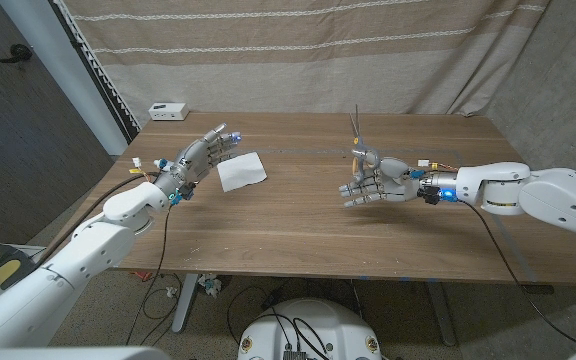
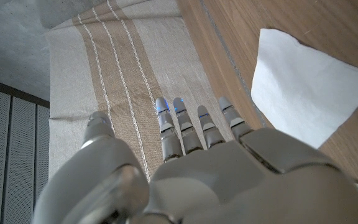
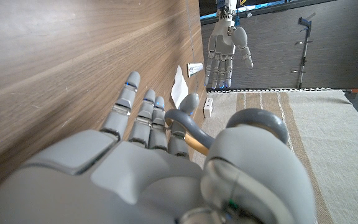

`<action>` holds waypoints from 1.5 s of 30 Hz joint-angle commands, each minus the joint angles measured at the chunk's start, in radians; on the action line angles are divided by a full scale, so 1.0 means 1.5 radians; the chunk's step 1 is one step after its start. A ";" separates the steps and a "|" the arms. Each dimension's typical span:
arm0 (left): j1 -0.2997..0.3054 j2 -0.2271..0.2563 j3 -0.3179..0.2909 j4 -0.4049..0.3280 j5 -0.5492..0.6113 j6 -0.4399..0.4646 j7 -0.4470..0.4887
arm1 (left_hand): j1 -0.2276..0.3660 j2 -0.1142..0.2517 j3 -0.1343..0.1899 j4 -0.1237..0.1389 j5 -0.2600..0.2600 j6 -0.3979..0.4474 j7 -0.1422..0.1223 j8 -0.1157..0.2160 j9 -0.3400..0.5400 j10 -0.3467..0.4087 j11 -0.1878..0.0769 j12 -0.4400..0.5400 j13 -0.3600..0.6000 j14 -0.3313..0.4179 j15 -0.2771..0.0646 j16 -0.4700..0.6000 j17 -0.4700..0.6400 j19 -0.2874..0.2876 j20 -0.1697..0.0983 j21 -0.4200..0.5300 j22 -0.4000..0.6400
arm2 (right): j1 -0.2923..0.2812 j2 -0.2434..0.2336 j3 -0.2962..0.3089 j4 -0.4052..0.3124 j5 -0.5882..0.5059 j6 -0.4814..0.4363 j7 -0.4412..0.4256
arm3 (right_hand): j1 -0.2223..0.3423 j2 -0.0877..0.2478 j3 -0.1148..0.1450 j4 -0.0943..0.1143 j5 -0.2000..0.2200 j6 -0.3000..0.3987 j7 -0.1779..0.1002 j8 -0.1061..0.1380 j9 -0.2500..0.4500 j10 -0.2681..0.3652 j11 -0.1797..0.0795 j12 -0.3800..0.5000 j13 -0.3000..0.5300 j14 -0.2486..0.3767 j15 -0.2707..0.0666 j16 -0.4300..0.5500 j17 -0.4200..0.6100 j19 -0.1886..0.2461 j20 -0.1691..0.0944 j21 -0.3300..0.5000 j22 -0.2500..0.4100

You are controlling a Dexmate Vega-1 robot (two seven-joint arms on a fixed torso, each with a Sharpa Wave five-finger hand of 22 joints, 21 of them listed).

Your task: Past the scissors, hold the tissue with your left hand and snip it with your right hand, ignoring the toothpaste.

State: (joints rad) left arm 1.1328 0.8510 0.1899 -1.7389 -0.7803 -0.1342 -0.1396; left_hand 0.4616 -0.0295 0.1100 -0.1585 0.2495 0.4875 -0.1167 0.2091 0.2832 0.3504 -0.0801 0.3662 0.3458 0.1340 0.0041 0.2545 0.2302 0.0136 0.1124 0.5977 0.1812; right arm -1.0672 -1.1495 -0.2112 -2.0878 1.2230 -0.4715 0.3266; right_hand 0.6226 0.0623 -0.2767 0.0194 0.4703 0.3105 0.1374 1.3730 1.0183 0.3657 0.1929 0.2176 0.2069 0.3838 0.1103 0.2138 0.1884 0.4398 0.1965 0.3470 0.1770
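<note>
A white tissue (image 1: 241, 171) is lying on the brown, wood-grained table (image 1: 298, 235). The grey left hand (image 1: 206, 152) and grey right hand (image 1: 373, 184) are showing blue lights at their fingertips. The scissors (image 1: 358, 140) are showing grey handles. Behind, a beige curtain (image 1: 298, 50) is hanging with pale stripes. A small white box (image 1: 168, 110) is sitting at the far left.

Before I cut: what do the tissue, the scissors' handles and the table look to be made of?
Tissue: thin matte white paper, lying flat with a slightly uneven edge.
Scissors: grey loop handles look like smooth plastic, though coated metal is possible; right hand holds them.
Table: wood, brown with visible grain, low sheen.
</note>
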 commanded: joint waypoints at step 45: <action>-0.063 0.133 0.076 -0.010 0.410 0.028 0.100 | 0.175 -0.048 0.043 0.007 0.066 -0.188 -0.015 -0.017 -0.045 -0.089 -0.040 -0.095 -0.065 -0.087 -0.004 -0.039 -0.024 -0.003 -0.006 -0.087 -0.002 | 0.029 0.012 -0.021 0.024 -0.011 0.001 0.016 | -0.011 -0.002 -0.005 -0.006 0.004 0.005 -0.003 0.005 -0.011 -0.003 -0.004 -0.002 0.003 0.004 -0.005 -0.005 0.004 0.011 0.001 -0.024 0.002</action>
State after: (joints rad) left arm 1.0479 1.0058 0.2945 -1.7395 -0.2269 -0.1396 0.0219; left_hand 0.7247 -0.0910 0.1760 -0.1556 0.3451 0.2083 -0.1373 0.1808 0.2136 0.2130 -0.1499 0.2268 0.2460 0.0089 0.0003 0.1937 0.1908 0.0066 0.0945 0.4685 0.1768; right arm -1.0240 -1.1333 -0.2403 -2.0556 1.2088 -0.4708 0.3486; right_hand 0.6133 0.0530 -0.2803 0.0158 0.4703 0.3143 0.1337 1.3729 1.0004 0.3622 0.1894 0.2176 0.2069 0.3838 0.1033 0.2059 0.1933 0.4468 0.2003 0.3135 0.1771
